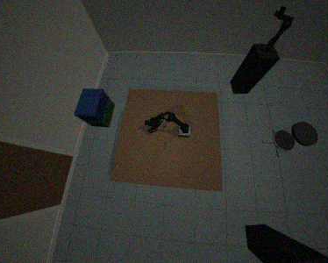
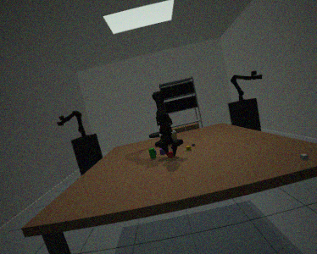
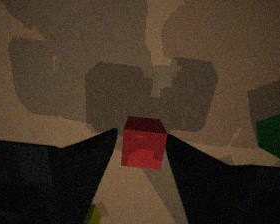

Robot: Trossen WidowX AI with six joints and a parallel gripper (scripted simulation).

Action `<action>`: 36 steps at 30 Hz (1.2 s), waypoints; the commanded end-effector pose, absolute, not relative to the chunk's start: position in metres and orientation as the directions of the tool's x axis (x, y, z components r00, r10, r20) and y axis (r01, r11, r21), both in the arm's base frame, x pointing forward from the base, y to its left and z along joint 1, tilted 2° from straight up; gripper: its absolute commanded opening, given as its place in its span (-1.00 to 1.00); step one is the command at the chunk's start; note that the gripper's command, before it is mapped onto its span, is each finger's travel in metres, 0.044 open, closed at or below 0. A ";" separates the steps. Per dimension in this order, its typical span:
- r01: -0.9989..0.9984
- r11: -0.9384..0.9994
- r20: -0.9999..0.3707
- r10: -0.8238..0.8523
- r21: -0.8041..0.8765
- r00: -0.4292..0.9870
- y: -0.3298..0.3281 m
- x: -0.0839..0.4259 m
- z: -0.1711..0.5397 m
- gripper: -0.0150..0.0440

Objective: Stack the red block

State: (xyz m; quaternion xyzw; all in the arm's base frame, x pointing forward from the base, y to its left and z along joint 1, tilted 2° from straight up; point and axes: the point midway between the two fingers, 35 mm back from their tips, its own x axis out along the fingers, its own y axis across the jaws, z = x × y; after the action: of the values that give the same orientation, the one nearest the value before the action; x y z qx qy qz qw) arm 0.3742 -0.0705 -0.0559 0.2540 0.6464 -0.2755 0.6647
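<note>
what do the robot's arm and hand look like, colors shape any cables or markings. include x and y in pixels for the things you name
The arm (image 1: 169,116) (image 2: 162,116) is black, jointed, with chunky segments. The hand (image 2: 171,153) (image 3: 141,135) is black too, with two fingers tapering toward their tips. In this dim light, no cables or markings can be made out.

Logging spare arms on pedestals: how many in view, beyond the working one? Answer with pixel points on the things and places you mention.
2: one on the left pedestal (image 2: 87,152), one on the right pedestal (image 2: 244,115). Others may be out of frame.
</note>
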 end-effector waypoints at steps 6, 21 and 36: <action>0.692 0.722 -0.999 -0.041 -0.022 0.011 -0.071 0.373 -0.056 -0.09; 0.692 0.722 -0.999 -0.041 -0.021 0.011 -0.068 0.374 -0.003 -0.49; 0.692 0.722 -0.999 -0.040 -0.021 0.012 -0.066 0.374 0.061 -0.49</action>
State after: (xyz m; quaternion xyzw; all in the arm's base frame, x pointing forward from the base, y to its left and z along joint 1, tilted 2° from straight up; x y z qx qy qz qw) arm 0.3721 -0.0654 0.0530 0.2505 0.6505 -0.2732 0.6630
